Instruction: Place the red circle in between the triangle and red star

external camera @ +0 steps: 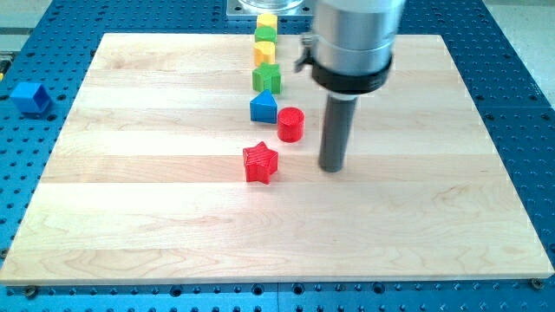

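The red circle (pixel 290 124) stands on the wooden board (pixel 173 217), just to the right of the blue triangle (pixel 264 107) and above-right of the red star (pixel 260 163). A small gap separates the circle from the triangle. The star lies below both, a short way off. My tip (pixel 332 167) rests on the board to the right of the circle and the star, apart from both, about level with the star.
A column of blocks runs up from the triangle toward the view's top: a green star (pixel 267 78), a yellow block (pixel 264 52), a green block (pixel 264 35) and a yellow block (pixel 266 20). A blue cube (pixel 29 97) sits off the board at the left.
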